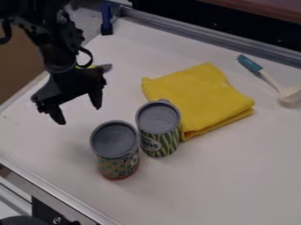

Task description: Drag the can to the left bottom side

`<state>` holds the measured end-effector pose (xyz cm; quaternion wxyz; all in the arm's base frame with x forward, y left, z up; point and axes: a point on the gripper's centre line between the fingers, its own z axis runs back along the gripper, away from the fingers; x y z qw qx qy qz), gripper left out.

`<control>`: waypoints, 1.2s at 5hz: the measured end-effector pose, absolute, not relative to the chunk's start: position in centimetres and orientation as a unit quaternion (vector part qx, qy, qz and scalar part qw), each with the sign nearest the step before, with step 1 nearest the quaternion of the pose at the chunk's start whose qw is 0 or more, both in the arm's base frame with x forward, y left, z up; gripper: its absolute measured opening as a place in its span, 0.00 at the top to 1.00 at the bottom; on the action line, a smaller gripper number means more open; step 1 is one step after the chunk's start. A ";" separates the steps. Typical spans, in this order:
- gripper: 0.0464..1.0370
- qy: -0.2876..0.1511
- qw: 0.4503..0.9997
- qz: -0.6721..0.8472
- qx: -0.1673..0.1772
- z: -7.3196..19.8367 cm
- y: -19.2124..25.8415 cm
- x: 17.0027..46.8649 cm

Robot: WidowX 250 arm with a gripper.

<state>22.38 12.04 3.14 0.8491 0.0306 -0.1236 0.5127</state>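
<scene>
The black gripper (pixel 80 113) hangs over the left part of the white table, up and to the left of the cans. Its two fingers are spread apart with nothing between them. One can (pixel 119 166) with a grey lid and an orange-and-green label stands upright, lower right of the gripper. Close beside it, a little to the right and farther back, is a second upright can (pixel 160 143) with a grey lid and a green striped label. Whether the two cans touch, I cannot tell.
A folded yellow cloth (pixel 197 99) lies right behind the green striped can. At the right edge is a white utensil with a blue handle (pixel 250 64). A raised metal rim (pixel 206 37) runs along the back of the table (pixel 217 176). Something grey and yellow-green lies behind the gripper.
</scene>
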 end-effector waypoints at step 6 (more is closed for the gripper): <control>0.04 -0.096 0.799 0.594 0.017 1.1 5.7 20.4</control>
